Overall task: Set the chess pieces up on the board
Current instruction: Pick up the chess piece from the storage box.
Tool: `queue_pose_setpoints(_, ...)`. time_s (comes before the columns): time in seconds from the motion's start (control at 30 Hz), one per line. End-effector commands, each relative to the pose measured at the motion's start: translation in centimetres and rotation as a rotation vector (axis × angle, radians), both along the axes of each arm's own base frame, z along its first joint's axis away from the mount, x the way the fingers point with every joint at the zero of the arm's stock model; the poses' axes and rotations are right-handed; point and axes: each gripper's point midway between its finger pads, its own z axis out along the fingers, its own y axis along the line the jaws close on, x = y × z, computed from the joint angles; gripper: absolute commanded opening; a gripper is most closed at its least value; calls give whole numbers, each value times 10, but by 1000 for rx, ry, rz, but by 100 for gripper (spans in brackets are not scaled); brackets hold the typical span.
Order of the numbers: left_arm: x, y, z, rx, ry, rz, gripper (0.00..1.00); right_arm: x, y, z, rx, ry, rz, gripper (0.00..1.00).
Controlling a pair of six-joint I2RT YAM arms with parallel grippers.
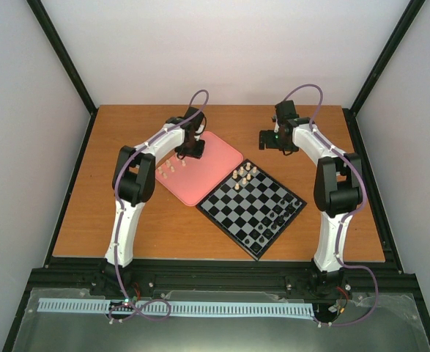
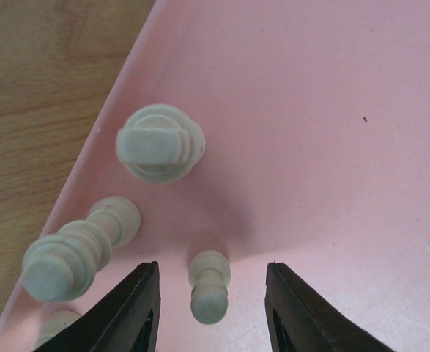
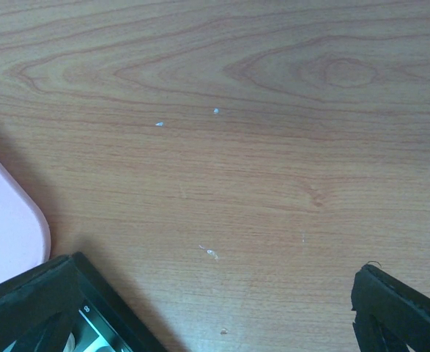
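From above: 1 board [image 1: 253, 207], black and grey checks, lies just beside the pink tray [image 1: 215, 158], on its right. Tiny cream chess pieces [image 1: 242, 176]: roughly 7 stand on the board's corner nearest the tray, and roughly 5 more on the tray's left part. The left gripper [image 1: 193, 152] hangs over the tray, and the right gripper [image 1: 272, 139] is off to the tray's right.

Left wrist: the fingers [image 2: 138, 312] are half spread around 1 peg-like pawn [image 2: 209, 286] on the tray, with gaps on both sides. At least 3 more pieces stand beside it.

Right wrist: the jaws are spread wide over the wooden table [image 3: 258, 147], right of the tray's corner.
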Motion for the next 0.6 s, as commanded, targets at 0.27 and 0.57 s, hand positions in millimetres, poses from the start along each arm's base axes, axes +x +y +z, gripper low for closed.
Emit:
queue_pose_setpoints(0.27, 12, 0, -3, -16, 3, 19, 23, 7, -5, 0, -17, -3, -9, 100)
queue_pose_setpoints(0.57, 10, 2, -1, -10, 5, 21, 12, 7, -4, -1, -12, -3, -7, 100)
